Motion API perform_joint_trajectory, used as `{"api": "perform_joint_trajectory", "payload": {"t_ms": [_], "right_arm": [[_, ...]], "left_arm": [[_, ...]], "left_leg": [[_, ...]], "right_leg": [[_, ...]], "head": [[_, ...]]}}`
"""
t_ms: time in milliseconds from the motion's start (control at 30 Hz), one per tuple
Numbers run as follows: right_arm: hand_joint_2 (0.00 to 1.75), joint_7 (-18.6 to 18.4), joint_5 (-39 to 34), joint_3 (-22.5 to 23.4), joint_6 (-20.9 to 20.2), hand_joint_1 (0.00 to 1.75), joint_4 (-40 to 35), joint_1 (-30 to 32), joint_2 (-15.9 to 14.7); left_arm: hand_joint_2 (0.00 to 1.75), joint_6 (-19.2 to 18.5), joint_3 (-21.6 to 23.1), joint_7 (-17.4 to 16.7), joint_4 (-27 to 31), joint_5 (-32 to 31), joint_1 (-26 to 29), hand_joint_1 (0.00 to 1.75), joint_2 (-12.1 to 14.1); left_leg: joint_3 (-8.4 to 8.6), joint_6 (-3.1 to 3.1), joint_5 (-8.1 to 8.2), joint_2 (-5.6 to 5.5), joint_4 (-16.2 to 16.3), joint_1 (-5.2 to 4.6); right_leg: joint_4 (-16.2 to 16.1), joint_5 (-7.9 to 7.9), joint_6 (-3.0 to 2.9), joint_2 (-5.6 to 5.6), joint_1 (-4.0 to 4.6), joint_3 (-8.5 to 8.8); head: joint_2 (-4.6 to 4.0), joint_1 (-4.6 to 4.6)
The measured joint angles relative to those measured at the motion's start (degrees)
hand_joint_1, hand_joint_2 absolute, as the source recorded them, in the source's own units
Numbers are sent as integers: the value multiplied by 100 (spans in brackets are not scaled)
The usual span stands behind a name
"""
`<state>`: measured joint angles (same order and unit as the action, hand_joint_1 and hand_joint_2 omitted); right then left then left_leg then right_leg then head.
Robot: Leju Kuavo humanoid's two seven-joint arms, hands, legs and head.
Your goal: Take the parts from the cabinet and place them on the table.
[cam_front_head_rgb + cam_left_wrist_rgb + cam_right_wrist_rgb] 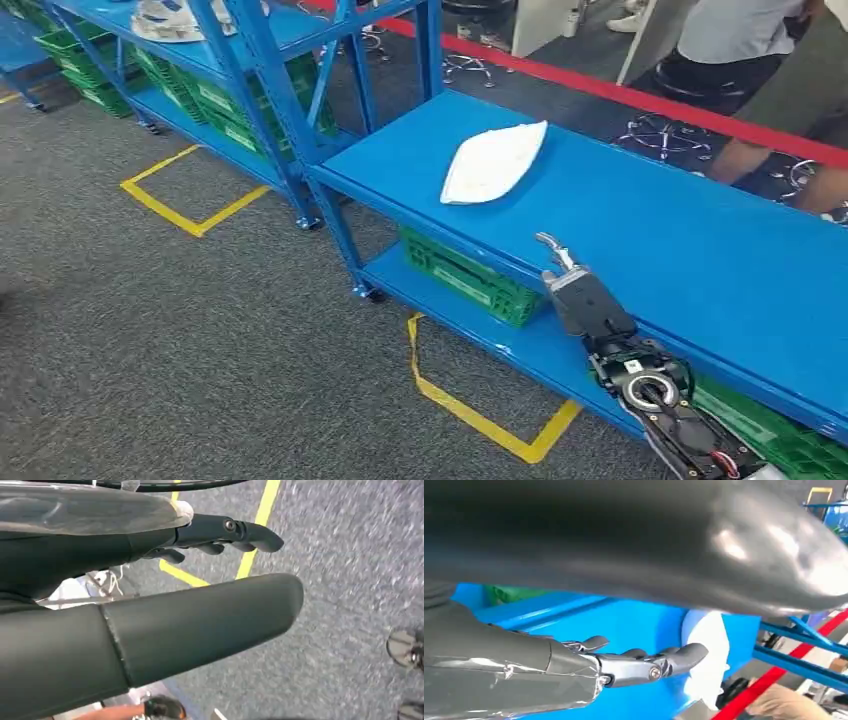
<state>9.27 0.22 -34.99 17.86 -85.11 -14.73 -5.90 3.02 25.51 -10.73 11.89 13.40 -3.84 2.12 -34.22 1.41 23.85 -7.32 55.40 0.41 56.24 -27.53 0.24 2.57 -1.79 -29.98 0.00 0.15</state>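
A white curved part [493,162] lies on the top shelf of the blue cabinet [650,230]. My right hand [565,275] reaches up over the shelf's front edge, short of the part, fingers apart and holding nothing. In the right wrist view its fingers [649,662] stretch toward the white part [709,660] over the blue surface. My left hand [210,575] hangs above the grey carpet, its fingers [235,530] and thumb apart and nothing in them.
Green crates [470,278] sit on the cabinet's lower shelf. A second blue rack [230,60] at the far left holds more green crates and another white part [170,18]. Yellow tape [480,415] marks the carpet. A person [740,50] sits behind the cabinet near chair bases [665,135].
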Motion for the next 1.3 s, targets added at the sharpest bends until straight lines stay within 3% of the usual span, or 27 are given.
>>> {"api": "perform_joint_trajectory", "payload": {"t_ms": [33, 67, 133, 167, 200, 233, 300, 333, 367, 467, 500, 533, 567, 600, 633, 700, 833, 933, 1300], "right_arm": [[0, -2, 4, 9, -9, 0, 2, -6, 0], [0, 9, 4, 11, -7, 0, 0, -21, 0], [0, 31, -11, 11, -26, 0, 11, -4, 0], [0, 44, -37, 13, -26, 0, 22, 4, 0], [0, 55, -59, 13, -33, 0, 33, 5, 0], [0, 70, -81, 13, -35, 0, 39, 4, 0], [0, 120, -127, 20, -44, 0, 48, 4, 0], [0, 148, -162, 30, -52, 0, 57, 1, 2], [0, 190, -203, 35, -70, 0, 63, 2, 2], [0, 269, -284, 39, -125, 0, 105, 3, 2], [0, 289, -286, 44, -129, 0, 107, 6, 4], [0, 308, -289, 61, -129, 0, 124, 8, 4], [0, 328, -295, 72, -129, 0, 136, -4, 4], [0, 350, -313, 74, -129, 0, 153, 4, 9], [0, 367, -321, 68, -138, 0, 166, 17, 11], [0, 409, -370, 79, -138, 0, 214, 10, 15], [0, 494, -398, 118, -140, 0, 317, 31, 50], [0, 573, -435, 136, -157, 0, 367, 40, 63], [0, 697, -479, 236, -153, 0, 463, 149, 90]], "left_arm": [[0, 2, 0, 0, 0, 0, -15, 0, -31], [0, 4, 0, 0, 0, 9, -29, 0, -31], [0, 7, 0, 0, 0, 26, -46, 0, -31], [0, 7, 0, 2, 0, 50, -43, 0, -31], [0, 4, 0, 2, 0, 88, -43, 0, -31], [0, 5, 0, 2, 0, 129, -39, 0, -28], [0, 7, 0, 2, 0, 195, -32, 0, -4], [0, 7, 0, -2, 0, 236, -36, 0, 15], [0, 15, 0, -11, 0, 271, -49, 0, 37], [0, 59, -2, -11, 0, 352, -48, 0, 76], [0, 59, -2, -11, 0, 367, -51, 0, 90], [0, 57, -4, 0, -2, 380, -48, 0, 92], [0, 57, -4, 13, -2, 383, -42, 0, 98], [0, 57, -4, 37, -2, 402, -44, 0, 118], [0, 57, -4, 57, -2, 417, -45, 0, 127], [0, 57, -4, 79, -2, 437, -50, 0, 162], [0, 57, -9, 96, -2, 479, -45, 0, 194], [0, 57, -9, 111, -2, 479, -46, 0, 208], [0, 66, -9, 103, -2, 479, -43, 0, 243]], "left_leg": [[-68, 53, 93, 361, 164, -40], [-270, 94, 284, 549, 535, -18], [-772, 151, 632, 656, 1455, 17], [-936, 167, 671, 676, 1721, 33], [-948, 175, 587, 683, 1705, 50], [-830, 176, 403, 686, 1449, 64], [-298, 145, -71, 705, 449, 68], [-49, 108, -157, 758, -7, 61], [-28, 77, -123, 755, -80, 9], [-28, -27, -97, 741, -77, -29], [42, -87, -136, 737, -182, 22], [87, -18, -133, 738, -198, -28], [113, -13, -110, 727, -189, -5], [128, -36, -91, 720, -181, -31], [143, -54, -77, 713, -178, -43], [142, -80, -58, 707, -164, -43], [140, -93, -41, 708, -155, -44], [140, -99, -36, 707, -149, -45], [150, -84, -43, 709, -158, -7]], "right_leg": [[-33, 8, -17, -42, 8, 28], [-40, 10, -46, -105, 14, 36], [-40, -3, -71, -223, 24, 38], [-40, -14, -77, -268, 22, 36], [-40, -16, -76, -298, 16, 39], [-40, -23, -71, -317, 12, 46], [-41, -43, -42, -338, 3, 75], [-43, -55, -23, -342, 7, 83], [-37, -80, 23, -343, 45, 71], [-111, -82, 131, -352, 19, 128], [-109, -116, 178, -344, 21, 145], [-69, -121, 130, -339, 45, 125], [-140, -42, -69, -350, 45, 155], [-185, -169, -190, -356, 34, 218], [-191, -116, -72, -362, 26, 234], [-232, -135, 9, -369, 21, 269], [-252, -129, 21, -368, 20, 283], [-258, -131, 104, -368, 15, 285], [-258, -137, 106, -368, 70, 286]], "head": [[0, -56], [0, -125], [0, -151], [0, -162], [0, -182], [0, -216], [0, -280], [0, -310], [0, -350], [0, -295], [0, -297], [0, -248], [0, -208], [0, -175], [0, -177], [0, -120], [0, -33], [0, -2], [0, -35]]}}
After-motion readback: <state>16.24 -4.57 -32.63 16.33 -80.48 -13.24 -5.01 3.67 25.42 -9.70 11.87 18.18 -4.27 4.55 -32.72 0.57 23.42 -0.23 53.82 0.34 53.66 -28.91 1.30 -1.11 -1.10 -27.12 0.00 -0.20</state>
